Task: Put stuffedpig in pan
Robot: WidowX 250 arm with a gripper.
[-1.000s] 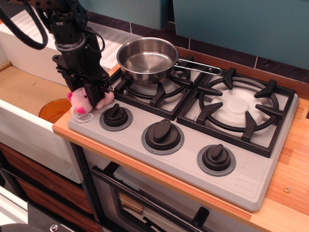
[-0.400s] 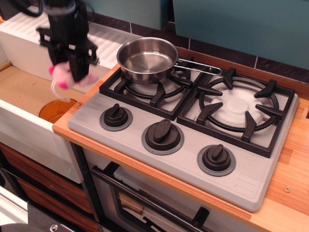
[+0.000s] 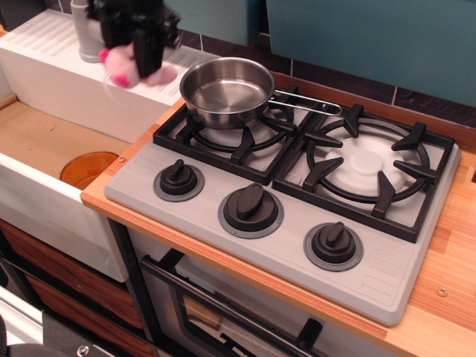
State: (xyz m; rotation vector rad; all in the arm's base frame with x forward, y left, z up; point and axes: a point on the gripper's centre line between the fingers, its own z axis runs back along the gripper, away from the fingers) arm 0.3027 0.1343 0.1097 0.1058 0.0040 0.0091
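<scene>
The stuffedpig (image 3: 121,65), a small light-pink plush, hangs in my gripper (image 3: 145,63), blurred by motion, high above the white drainboard and just left of the pan. My gripper's black fingers are shut on the pig. The pan (image 3: 226,91), round shiny steel with a long thin handle (image 3: 309,103) pointing right, sits empty on the rear left burner grate. The pig is level with the pan's rim or higher, about a hand's width to its left.
A grey stove top (image 3: 193,204) carries two black burner grates and three black knobs (image 3: 251,207) along the front. A white sink unit (image 3: 52,82) stands to the left with an orange disc (image 3: 88,167) in the basin. A wooden counter edge (image 3: 461,245) lies right.
My gripper has lifted the stuffedpig off the stove's front left corner, risen, and moved back and to the right toward the pan.
</scene>
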